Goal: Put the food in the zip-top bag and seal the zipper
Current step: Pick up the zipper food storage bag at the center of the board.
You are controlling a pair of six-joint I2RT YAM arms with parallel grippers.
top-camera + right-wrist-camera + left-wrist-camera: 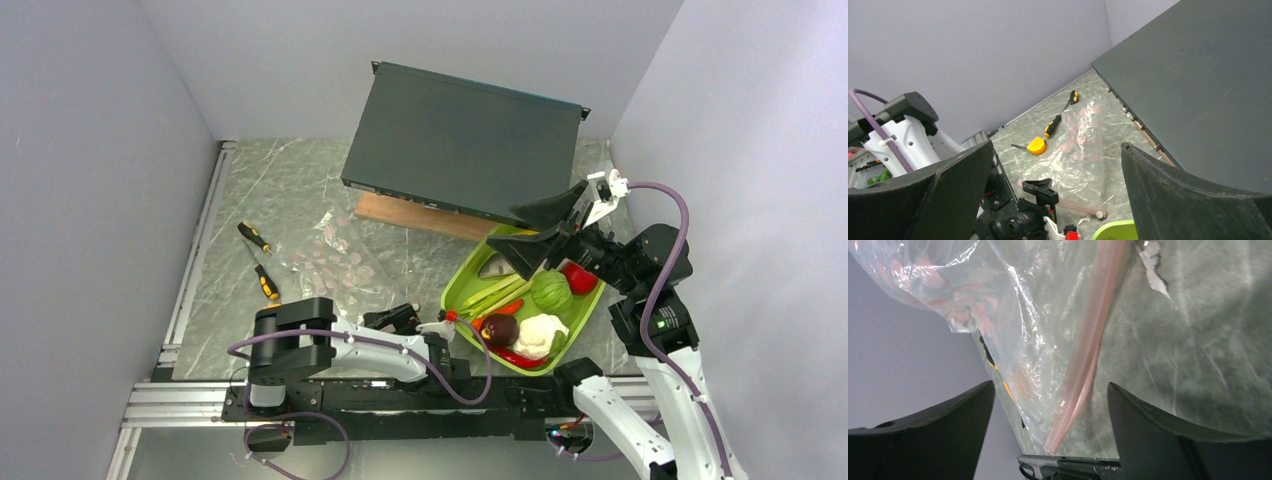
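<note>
Two end effectors, both spread wide, both empty. Left end effector [1050,385] sits low on the grey marbled bench [260,190] at the clear pink-dotted zip-top plastic bag [335,262]. Its wrist view has the pale pink zipper strip [1091,345] running between the fingers, not pinched. Right end effector [1057,144] hangs over the lime-green plastic tray [458,290].

All food is in the tray, none bagged: grey toy fish [497,266], green cabbage [550,290], red tomato [578,277], dark purple ball [500,328], white cauliflower [540,335], red chili [515,357]. Bag lies flat left of the tray, not touching it. Can't tell if the mouth is open.

Handling, as a judgement: film looks light, floppy and slick, so it will likely slide or crumple if pushed. The strip is the stiffest part, so pinch one lip there. Toys look light and rigid. Round ones may squirt out, so grip across the middle.
</note>
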